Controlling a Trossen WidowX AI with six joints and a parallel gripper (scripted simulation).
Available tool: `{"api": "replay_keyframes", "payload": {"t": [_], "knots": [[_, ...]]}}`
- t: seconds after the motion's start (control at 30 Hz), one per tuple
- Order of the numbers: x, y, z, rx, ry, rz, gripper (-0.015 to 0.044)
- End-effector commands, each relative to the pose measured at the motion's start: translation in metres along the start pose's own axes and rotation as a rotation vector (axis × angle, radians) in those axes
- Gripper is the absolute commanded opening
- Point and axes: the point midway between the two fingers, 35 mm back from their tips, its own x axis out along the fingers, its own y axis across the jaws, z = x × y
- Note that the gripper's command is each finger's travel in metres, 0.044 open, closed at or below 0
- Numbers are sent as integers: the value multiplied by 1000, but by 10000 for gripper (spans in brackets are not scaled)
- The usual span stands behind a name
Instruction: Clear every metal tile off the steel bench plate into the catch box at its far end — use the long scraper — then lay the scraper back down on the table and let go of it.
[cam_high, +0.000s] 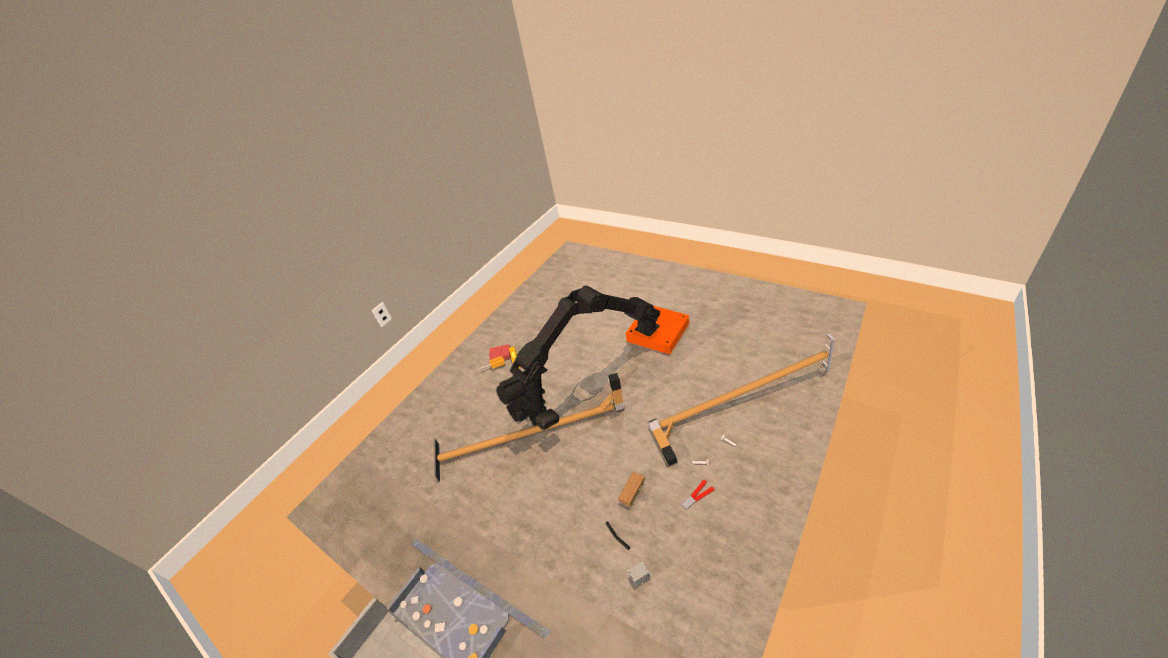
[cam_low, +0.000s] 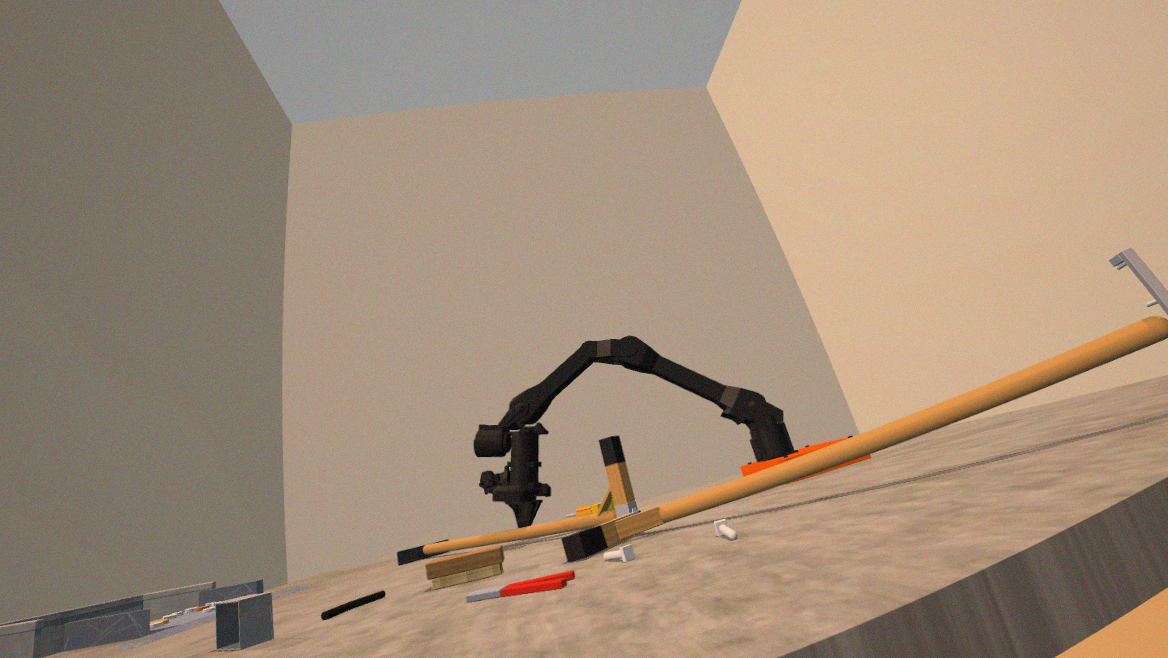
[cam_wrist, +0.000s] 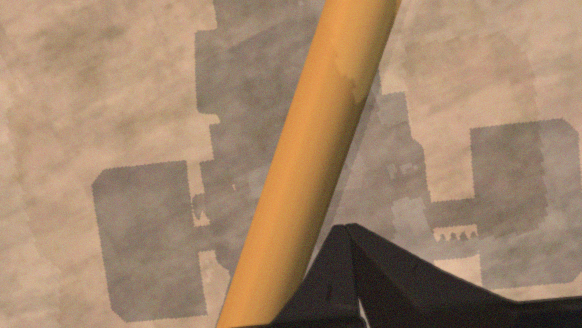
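Observation:
My gripper (cam_low: 527, 523) (cam_wrist: 344, 236) is shut and empty, pointing down low at the middle of the long scraper's wooden shaft (cam_high: 490, 443) (cam_low: 482, 540) (cam_wrist: 305, 145). In the wrist view the closed tips are just right of the shaft; whether they touch it I cannot tell. The scraper lies on the table, its black blade (cam_high: 437, 460) at the left and its upright black-ended grip (cam_high: 615, 384) (cam_low: 611, 451) at the right. The steel plate (cam_high: 442, 582) carries several small white and orange tiles, such as an orange tile (cam_high: 426, 608). The catch box (cam_high: 359, 629) adjoins it, partly cut off.
A long rake (cam_high: 743, 388) (cam_low: 939, 416) lies on the right. A wooden block (cam_high: 631, 488) (cam_low: 464, 564), red-handled pliers (cam_high: 702, 491) (cam_low: 535, 585), white bolts, a black rod (cam_high: 617, 535) (cam_low: 353, 604) and a grey square tube (cam_high: 638, 575) (cam_low: 245, 622) lie between the tools and the plate.

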Motion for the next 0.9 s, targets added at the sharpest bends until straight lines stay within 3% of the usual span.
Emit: {"api": "replay_keyframes", "payload": {"t": [0.0, 0.87], "knots": [[1, 4, 2, 3, 2, -3, 0], [3, 27, 14, 5, -2, 0, 0]]}}
